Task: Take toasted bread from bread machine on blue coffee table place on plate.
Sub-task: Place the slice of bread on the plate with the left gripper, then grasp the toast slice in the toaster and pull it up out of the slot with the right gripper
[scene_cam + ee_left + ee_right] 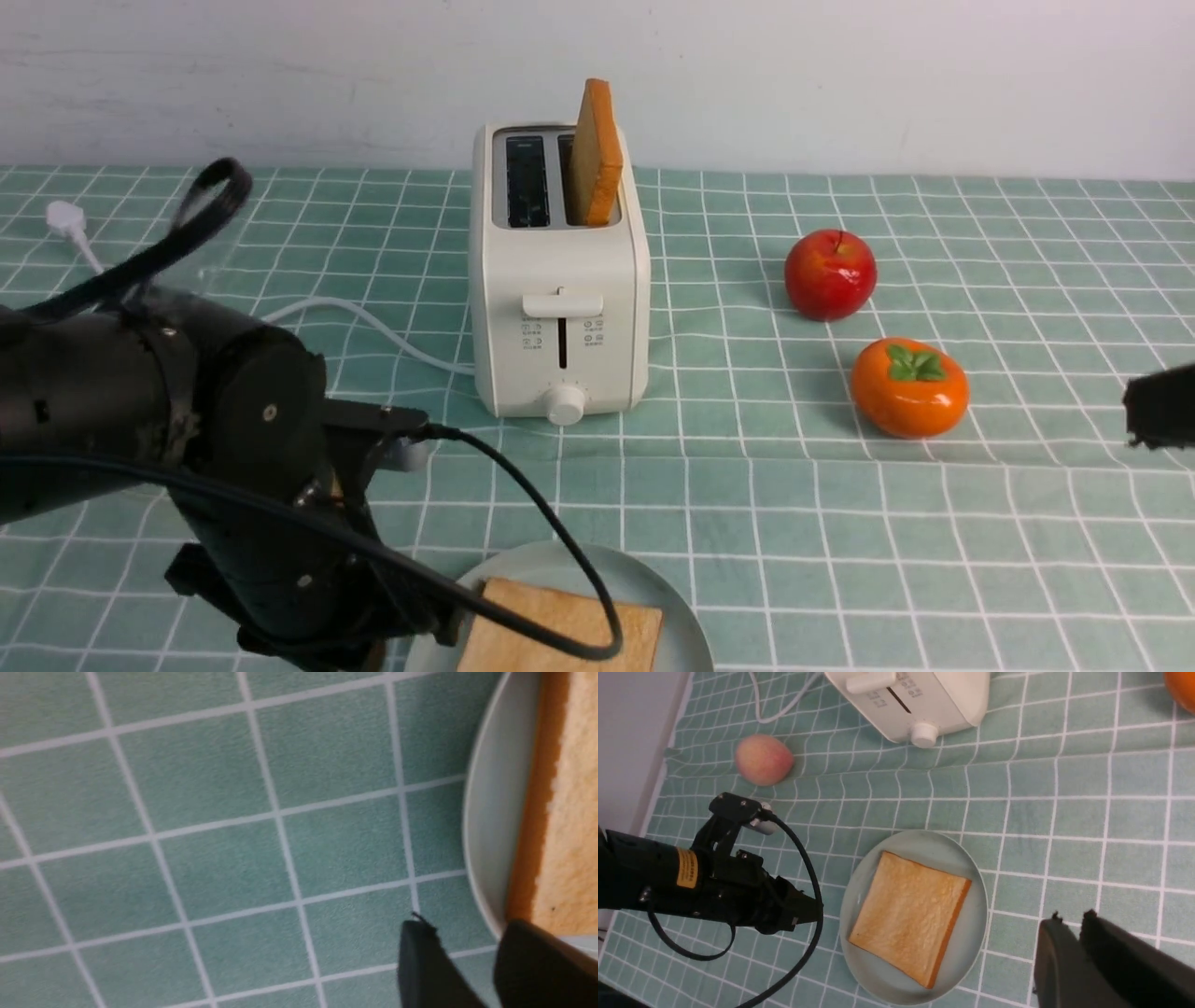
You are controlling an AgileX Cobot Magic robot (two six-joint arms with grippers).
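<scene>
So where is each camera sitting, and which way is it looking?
Front view: between the arms, facing forward over the table at the toaster, apple and persimmon; left arm and right gripper show.
Left wrist view: on the left arm, looking down at table and plate rim; left gripper shows.
Right wrist view: on the right arm, looking down at plate, toaster and peach; right gripper and left arm show.
Shared: all three see the toast on the plate.

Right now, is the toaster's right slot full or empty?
Full: toasted bread stands upright in the right slot of the bread machine, upper part sticking out.
</scene>
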